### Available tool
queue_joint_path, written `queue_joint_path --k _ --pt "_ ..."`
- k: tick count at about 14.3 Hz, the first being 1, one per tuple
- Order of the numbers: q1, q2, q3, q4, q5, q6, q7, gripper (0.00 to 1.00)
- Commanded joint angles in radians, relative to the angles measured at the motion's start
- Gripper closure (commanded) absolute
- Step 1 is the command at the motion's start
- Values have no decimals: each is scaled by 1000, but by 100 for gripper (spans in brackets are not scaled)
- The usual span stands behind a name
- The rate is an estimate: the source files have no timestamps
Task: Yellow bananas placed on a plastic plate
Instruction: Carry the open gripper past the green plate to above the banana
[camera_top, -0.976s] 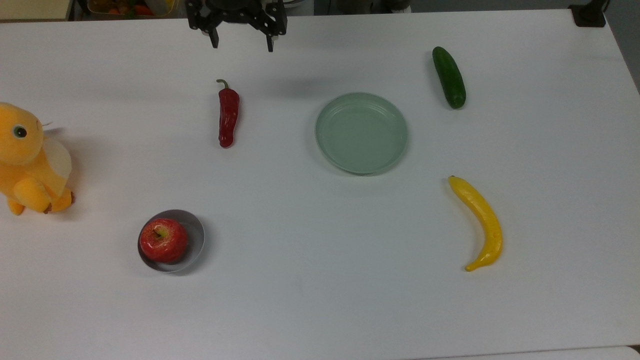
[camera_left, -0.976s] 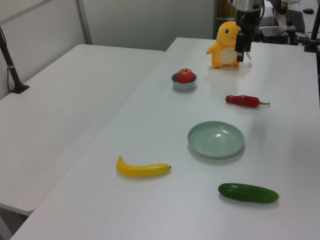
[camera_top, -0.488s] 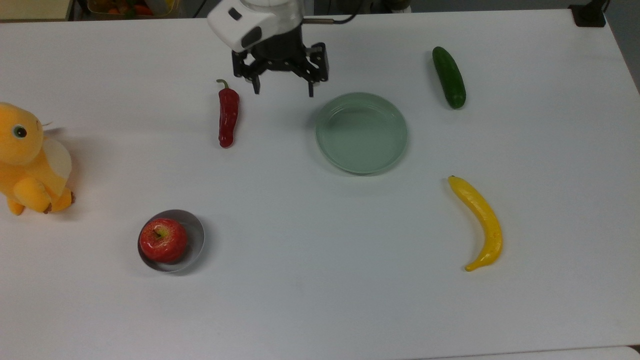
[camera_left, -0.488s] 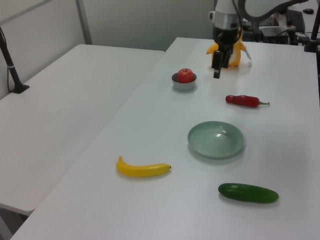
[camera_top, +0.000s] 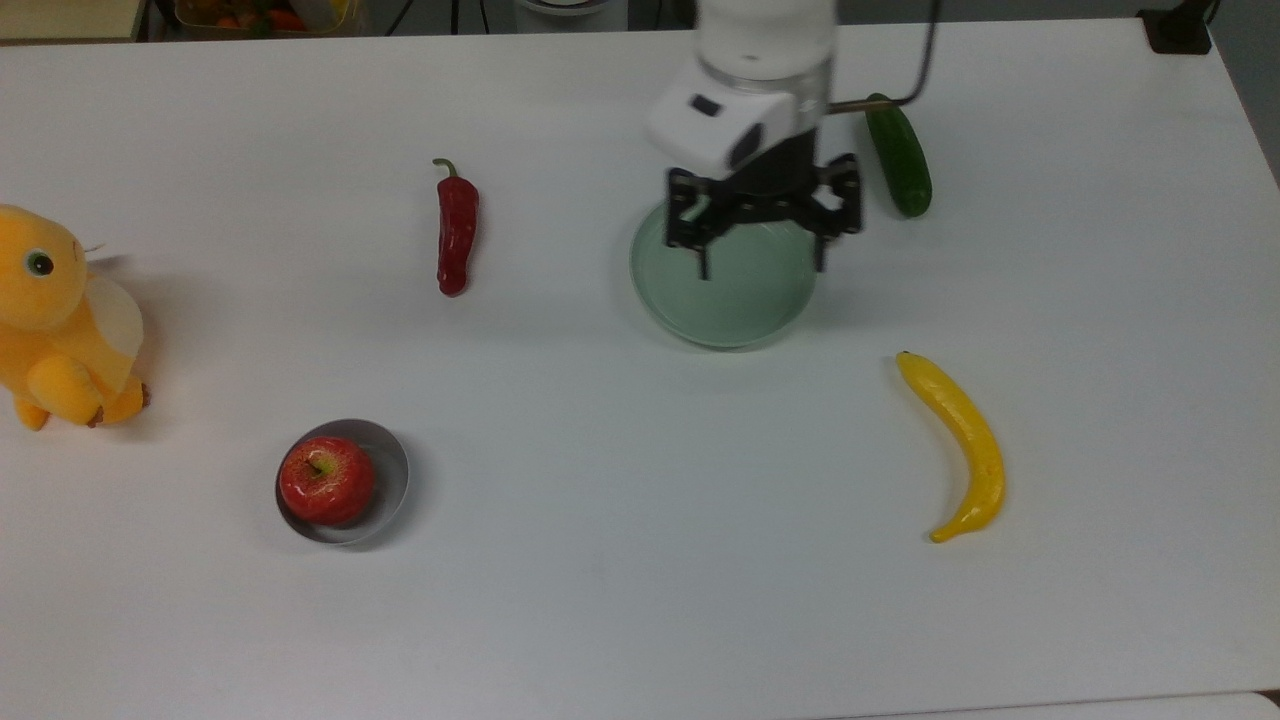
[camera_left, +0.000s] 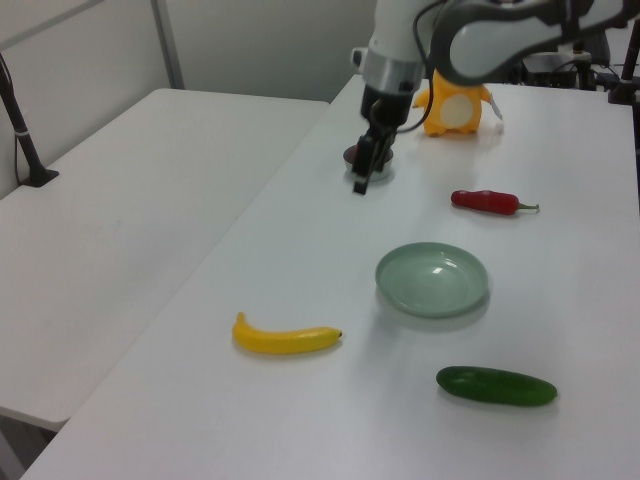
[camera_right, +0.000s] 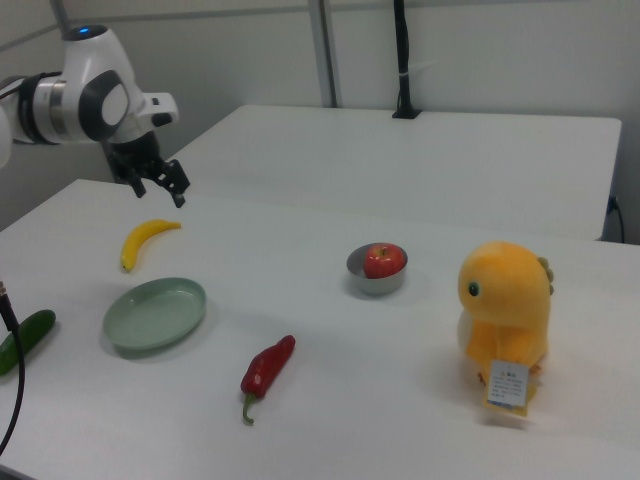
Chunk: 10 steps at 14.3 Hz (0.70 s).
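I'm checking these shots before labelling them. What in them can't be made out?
- Top view: the arm covers the far rim of the plate and one end of the cucumber.
- Left view: the gripper hides the bowl.
- Right view: the cucumber is cut off by the right view's left edge.

Tool (camera_top: 761, 270) points straight down, fingers spread wide with nothing between them. Arm reaches in from the top view's upper edge, white wrist housing directly above the tool. Tool hangs above the surface, not touching.
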Motion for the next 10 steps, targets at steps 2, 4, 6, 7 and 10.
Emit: queue_joint_path --k 2,4,6,7,10 --pt "135 80 -10 51 -42 136 118 0" --pt "188 140 -18 98 -65 164 160 0" --pt "229 206 -22 143 -149 169 207 0" --pt "238 249 -22 176 -184 170 235 0" --pt "258 344 -24 227 -248 224 276 0"
